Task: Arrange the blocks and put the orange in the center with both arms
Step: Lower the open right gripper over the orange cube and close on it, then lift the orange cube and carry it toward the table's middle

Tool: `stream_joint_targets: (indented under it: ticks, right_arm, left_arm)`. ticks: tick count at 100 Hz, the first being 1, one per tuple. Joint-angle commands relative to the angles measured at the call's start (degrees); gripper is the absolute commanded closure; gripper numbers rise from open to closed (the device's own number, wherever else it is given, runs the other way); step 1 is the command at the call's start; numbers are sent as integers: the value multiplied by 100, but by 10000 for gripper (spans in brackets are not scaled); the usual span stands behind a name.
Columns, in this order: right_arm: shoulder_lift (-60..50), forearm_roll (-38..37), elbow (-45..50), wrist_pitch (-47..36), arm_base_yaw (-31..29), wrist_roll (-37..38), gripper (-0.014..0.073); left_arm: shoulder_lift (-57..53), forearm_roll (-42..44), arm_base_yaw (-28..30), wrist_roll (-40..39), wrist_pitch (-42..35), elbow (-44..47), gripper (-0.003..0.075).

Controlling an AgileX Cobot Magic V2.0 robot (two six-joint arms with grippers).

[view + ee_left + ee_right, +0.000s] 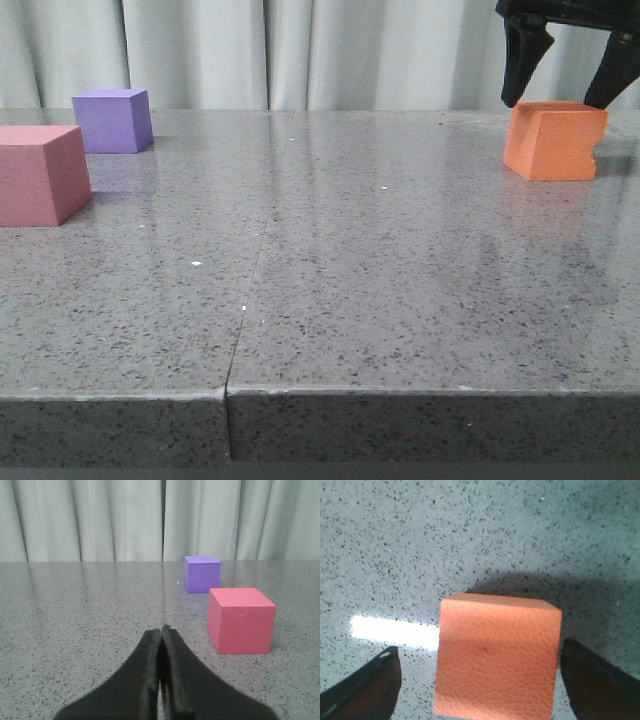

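My orange cube (554,140) sits at the far right of the counter (330,290), flat on its base, with the small notch showing on its right edge. The right gripper (570,95) hangs directly above it, spread wide; in the front view the two black finger tips are just above the cube's top corners, and the right wrist view shows the cube (497,657) centred between the fingers with a clear gap on either side, so nothing is grasped yet. Well apart from it, on the far left of the counter, the pink cube (40,175) stands nearest me and the purple cube (113,120) stands just behind it and a little to its right, close but not touching as far as I can tell. The left gripper (161,630) is clenched, its fingers pressed together on nothing, pointing over the bare counter with the pink cube (241,620) and purple cube (202,573) ahead of it. I judge the task barely begun: no cube is in a row, the middle of the counter holds nothing, and the orange one still needs to be gripped, lifted and carried to the centre, with pink and purple to be set on either side of it.
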Motion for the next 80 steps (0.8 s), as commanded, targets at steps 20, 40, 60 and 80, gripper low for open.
stream_joint_targets:
  ticks: [20, 40, 60, 80]
  right_arm:
    - [3, 7, -186, 122, 4, -68, -43]
    - [10, 7, -186, 135, 4, -63, 70]
    - [10, 12, -190, 73, 4, -63, 225]
    - [10, 103, -255, 215, 4, -63, 231]
  left_arm:
    - [-192, -10, 0, -52, -422, 273, 741]
    - [-192, -10, 0, -52, -422, 273, 741]
    - [-192, -10, 0, -52, -422, 273, 741]
    - [-192, -10, 0, -52, -422, 273, 741]
